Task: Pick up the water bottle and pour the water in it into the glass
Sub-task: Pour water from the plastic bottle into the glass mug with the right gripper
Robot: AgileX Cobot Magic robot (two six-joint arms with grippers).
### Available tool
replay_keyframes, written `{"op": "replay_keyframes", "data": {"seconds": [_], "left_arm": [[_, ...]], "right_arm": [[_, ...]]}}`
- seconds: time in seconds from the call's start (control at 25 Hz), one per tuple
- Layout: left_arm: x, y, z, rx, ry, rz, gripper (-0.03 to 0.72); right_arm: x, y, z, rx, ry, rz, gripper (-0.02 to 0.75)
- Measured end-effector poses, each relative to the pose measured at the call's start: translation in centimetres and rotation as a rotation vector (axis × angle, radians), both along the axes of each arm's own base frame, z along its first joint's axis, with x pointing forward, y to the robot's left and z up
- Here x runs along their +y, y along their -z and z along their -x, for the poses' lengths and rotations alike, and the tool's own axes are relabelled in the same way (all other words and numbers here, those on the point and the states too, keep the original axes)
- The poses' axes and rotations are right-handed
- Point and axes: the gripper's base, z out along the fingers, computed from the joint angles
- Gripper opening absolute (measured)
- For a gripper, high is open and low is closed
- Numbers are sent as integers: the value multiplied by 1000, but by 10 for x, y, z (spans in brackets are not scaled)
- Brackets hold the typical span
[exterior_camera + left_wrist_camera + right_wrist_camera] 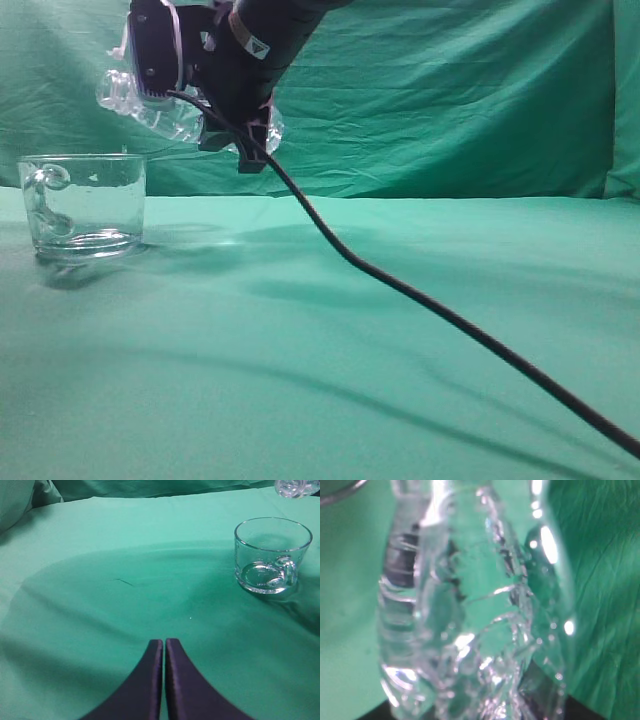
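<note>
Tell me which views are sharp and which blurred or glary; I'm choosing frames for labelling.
Exterior view: slightly soft; the glass is readable, and the right gripper mostly hides the water bottle. Left wrist view: fairly clear; a broad shadow darkens the cloth near the shut left gripper. Right wrist view: the bottle fills the frame, blurred, with bright glare spots.

You have one water bottle [160, 105], held up in the air and tipped, and one glass [85, 205] standing on the desk [400, 400]. You can count two claws: the right claw [245, 135] around the bottle, and the left claw [164, 652] with its two dark fingers pressed together. One black cable [420, 300] trails across one green cloth.
</note>
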Motion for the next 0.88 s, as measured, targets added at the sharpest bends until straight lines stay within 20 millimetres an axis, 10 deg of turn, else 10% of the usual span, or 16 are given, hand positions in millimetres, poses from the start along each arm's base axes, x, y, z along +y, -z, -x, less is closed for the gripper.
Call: {"op": "replay_keyframes", "data": {"seconds": [0.88], "left_arm": [[0, 0, 0, 0, 0, 0, 0]], "right_arm": [[-2, -1, -2, -52, -7, 59, 258]]}}
